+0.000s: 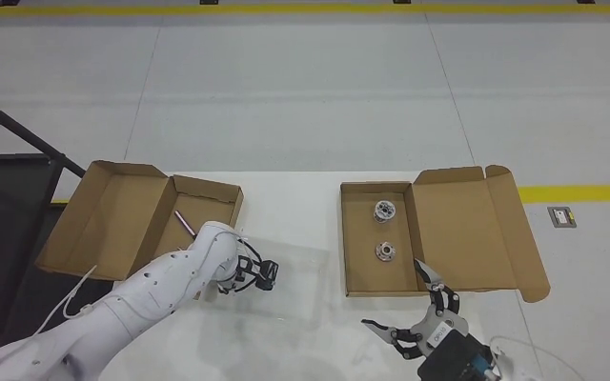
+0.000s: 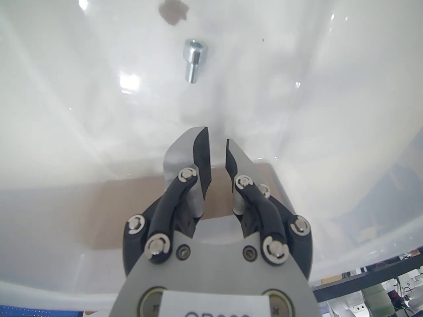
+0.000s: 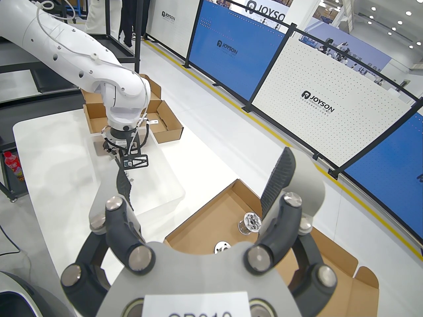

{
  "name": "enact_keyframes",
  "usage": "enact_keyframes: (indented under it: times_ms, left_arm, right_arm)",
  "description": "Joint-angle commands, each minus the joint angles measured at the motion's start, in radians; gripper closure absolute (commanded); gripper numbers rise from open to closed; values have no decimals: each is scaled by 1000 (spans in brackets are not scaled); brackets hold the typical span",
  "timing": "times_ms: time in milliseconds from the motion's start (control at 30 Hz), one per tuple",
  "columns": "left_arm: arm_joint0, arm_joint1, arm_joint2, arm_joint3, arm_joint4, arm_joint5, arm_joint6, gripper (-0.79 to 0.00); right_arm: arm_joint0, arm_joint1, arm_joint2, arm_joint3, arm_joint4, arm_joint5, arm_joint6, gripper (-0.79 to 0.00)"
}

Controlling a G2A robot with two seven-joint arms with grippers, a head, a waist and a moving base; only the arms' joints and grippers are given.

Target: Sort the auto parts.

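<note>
A white table [image 1: 295,205] is standing on a pale grey floor [image 1: 286,95], where a yellow line [image 1: 286,9] is running along the far side. A red bottle [image 3: 13,167] is standing upright just beside the table's edge, while blue panels [image 3: 228,51] and white pegboard panels [image 3: 324,100] are lining the aisle beyond.

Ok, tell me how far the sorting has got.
Done: two round silver metal parts lie in the right brown cardboard box, a thin metal rod in the left cardboard box. In hand: nothing; the left gripper hangs open near a small silver bolt in the clear plastic tray, the right gripper open beside the right box. Left: that bolt.
</note>
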Motion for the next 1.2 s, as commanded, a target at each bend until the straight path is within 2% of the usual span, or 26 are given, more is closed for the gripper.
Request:
enact_keyframes:
  times_ms: [0,133,333,533,800,1000,1167]
  left_arm:
    - [-10,5,0,-13,-12,0,0,-206]
    - [-21,12,0,-18,-28,0,0,-234]
    - [-31,7,0,0,-56,0,0,-225]
    - [-39,-17,0,39,-121,26,-26,-225]
    - [-37,-55,0,98,-87,34,-34,-215]
    - [-26,-74,0,145,-19,2,-2,-206]
    - [-36,-86,0,163,-31,0,0,-203]
  right_arm:
    - [0,0,0,0,0,0,0,-785]
    - [0,0,0,0,0,0,0,-785]
    - [0,0,0,0,0,0,0,-785]
    - [0,0,0,0,0,0,0,-785]
    - [0,0,0,0,0,0,0,-785]
    - [0,0,0,0,0,0,0,-785]
    - [0,0,0,0,0,0,0,-785]
